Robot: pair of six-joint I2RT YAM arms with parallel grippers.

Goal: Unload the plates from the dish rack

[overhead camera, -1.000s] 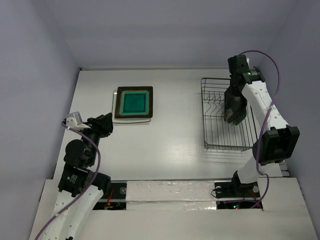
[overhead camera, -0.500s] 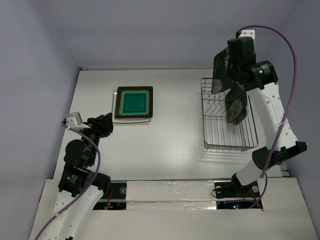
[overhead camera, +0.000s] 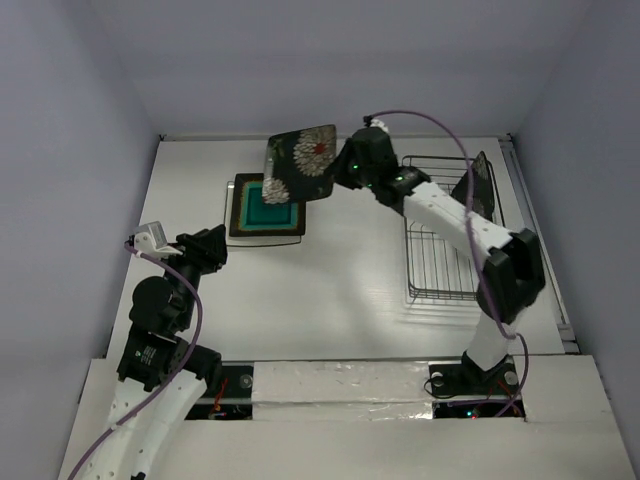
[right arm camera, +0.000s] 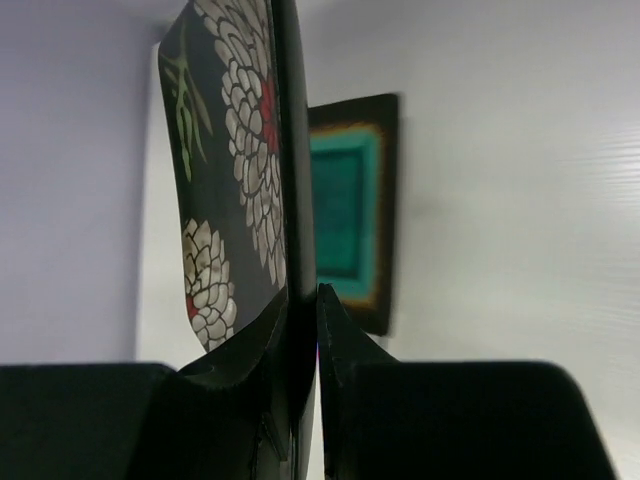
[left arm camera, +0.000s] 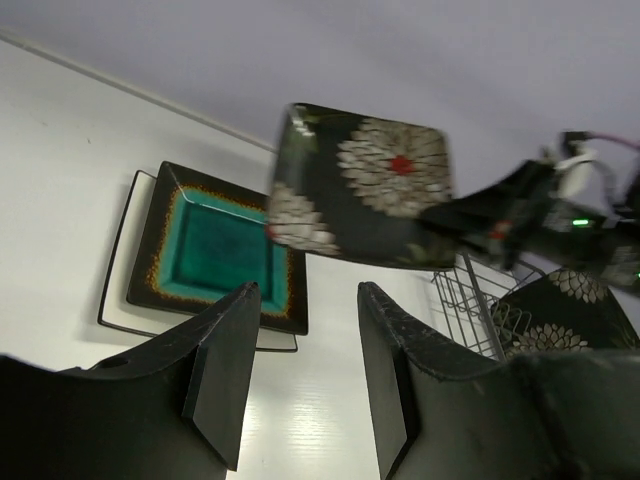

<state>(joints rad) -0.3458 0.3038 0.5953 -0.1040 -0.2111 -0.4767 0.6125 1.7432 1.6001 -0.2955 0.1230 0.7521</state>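
Note:
My right gripper (overhead camera: 343, 166) is shut on the edge of a black square plate with white-red flowers (overhead camera: 300, 160) and holds it in the air, tilted, over the teal-centred dark-rimmed plate (overhead camera: 267, 205). The pinch shows in the right wrist view (right arm camera: 303, 300), with the flowered plate (right arm camera: 235, 150) edge-on. The teal plate lies on a white square plate (overhead camera: 228, 205). The wire dish rack (overhead camera: 440, 270) stands at the right, with another dark flowered plate (overhead camera: 477, 190) on edge in it. My left gripper (left arm camera: 305, 370) is open and empty, low at the near left. No mint-green plate shows.
The table's back wall runs just behind the plates and the rack. My right arm (overhead camera: 450, 215) stretches across from the rack's side to the middle. The left wrist view shows the stacked plates (left arm camera: 215, 250) and the rack (left arm camera: 470, 300) ahead.
My right arm has lifted the flowered plate out above the rack and swung it left, to above the teal plate. The left arm has not moved.

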